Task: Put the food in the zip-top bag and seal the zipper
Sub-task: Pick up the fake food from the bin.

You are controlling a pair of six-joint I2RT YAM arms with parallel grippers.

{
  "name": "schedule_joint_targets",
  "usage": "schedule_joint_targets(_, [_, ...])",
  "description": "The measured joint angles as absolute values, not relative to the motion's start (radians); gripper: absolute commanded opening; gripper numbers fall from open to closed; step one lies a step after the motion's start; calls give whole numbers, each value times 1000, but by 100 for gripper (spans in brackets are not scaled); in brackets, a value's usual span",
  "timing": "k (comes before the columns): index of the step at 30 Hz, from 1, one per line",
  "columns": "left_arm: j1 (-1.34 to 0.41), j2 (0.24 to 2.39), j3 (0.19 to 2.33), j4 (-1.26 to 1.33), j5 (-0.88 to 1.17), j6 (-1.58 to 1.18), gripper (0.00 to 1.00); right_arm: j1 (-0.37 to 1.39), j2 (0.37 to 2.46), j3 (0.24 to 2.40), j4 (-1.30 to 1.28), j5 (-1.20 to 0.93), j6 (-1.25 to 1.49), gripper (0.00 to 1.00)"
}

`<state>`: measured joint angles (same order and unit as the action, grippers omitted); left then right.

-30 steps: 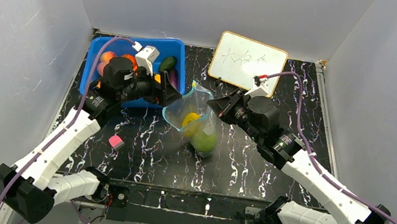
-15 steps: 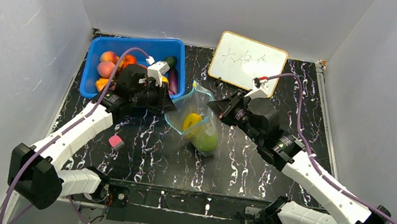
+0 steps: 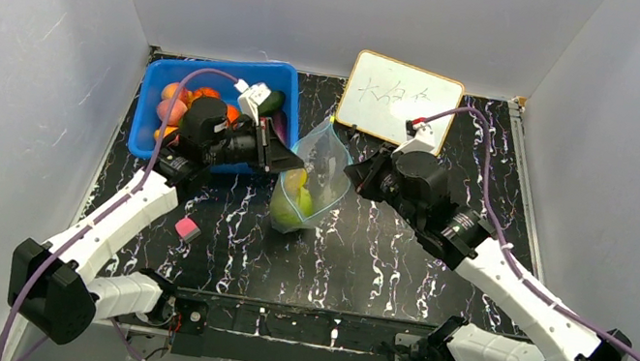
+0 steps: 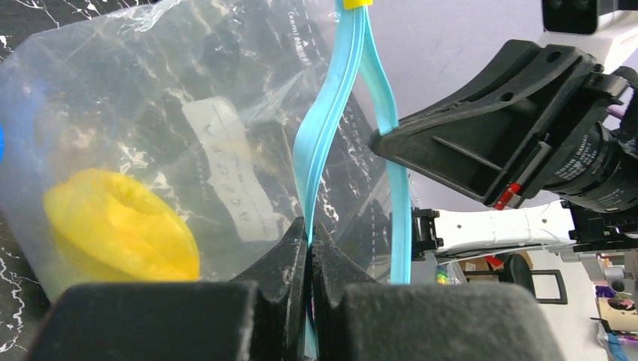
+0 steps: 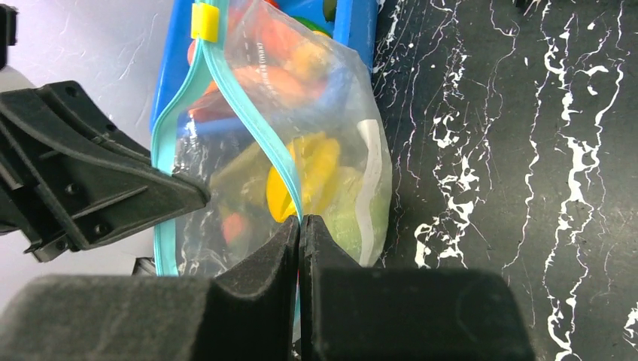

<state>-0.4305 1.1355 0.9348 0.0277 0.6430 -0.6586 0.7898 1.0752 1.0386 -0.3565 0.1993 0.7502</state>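
Note:
The clear zip-top bag (image 3: 318, 166) hangs stretched between my two grippers over the table's middle. Inside it lie a yellow piece (image 4: 120, 229) and a green fruit (image 3: 289, 215) of the food. My left gripper (image 4: 310, 229) is shut on the blue-teal zipper (image 4: 331, 98) at the bag's left side. My right gripper (image 5: 299, 222) is shut on the zipper's other strip (image 5: 259, 124). The two strips stand apart in the middle, with a yellow slider tab (image 5: 203, 21) at the far end. More food, peaches (image 3: 173, 95) and orange pieces, lies in the bin.
A blue bin (image 3: 148, 103) stands at the back left, behind my left gripper (image 3: 292, 158). A whiteboard (image 3: 400, 99) leans at the back, just beyond my right gripper (image 3: 353, 178). A small pink cube (image 3: 187, 228) lies near the left arm.
My left gripper came right from the bin, reached the bag's mouth and shut on the zipper strip. The bag now hangs taller and a little further left.

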Motion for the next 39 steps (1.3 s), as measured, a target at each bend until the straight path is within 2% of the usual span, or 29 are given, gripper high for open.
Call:
schedule_joint_targets(6, [-432, 1143, 935, 19, 643, -670, 6, 790, 1020, 1046, -378, 192, 746, 0])
schedule_joint_targets(13, [-434, 1158, 935, -33, 616, -641, 31, 790, 1003, 1006, -358, 186, 744, 0])
schedule_joint_targets(16, [-434, 1166, 937, -73, 594, -619, 48, 790, 1009, 985, -361, 188, 734, 0])
schedule_joint_targets(20, [-434, 1181, 965, -151, 544, -583, 63, 790, 1010, 977, -356, 189, 723, 0])
schedule_joint_targets(21, [-434, 1185, 976, -172, 525, -574, 71, 790, 1010, 973, -352, 189, 719, 0])
schedule_joint_targets(22, [-434, 1187, 986, -189, 508, -566, 88, 790, 1010, 969, -348, 189, 714, 0])
schedule_joint_targets(23, [-434, 1190, 1007, -219, 473, -557, 97, 790, 1010, 968, -347, 188, 709, 0])
schedule_joint_targets(30, [-434, 1190, 1112, -328, 264, -542, 98, 790, 1006, 966, -339, 188, 660, 0])
schedule_joint_targets(39, [-432, 1206, 1186, -456, -115, -609, 98, 790, 992, 964, -339, 184, 602, 0])
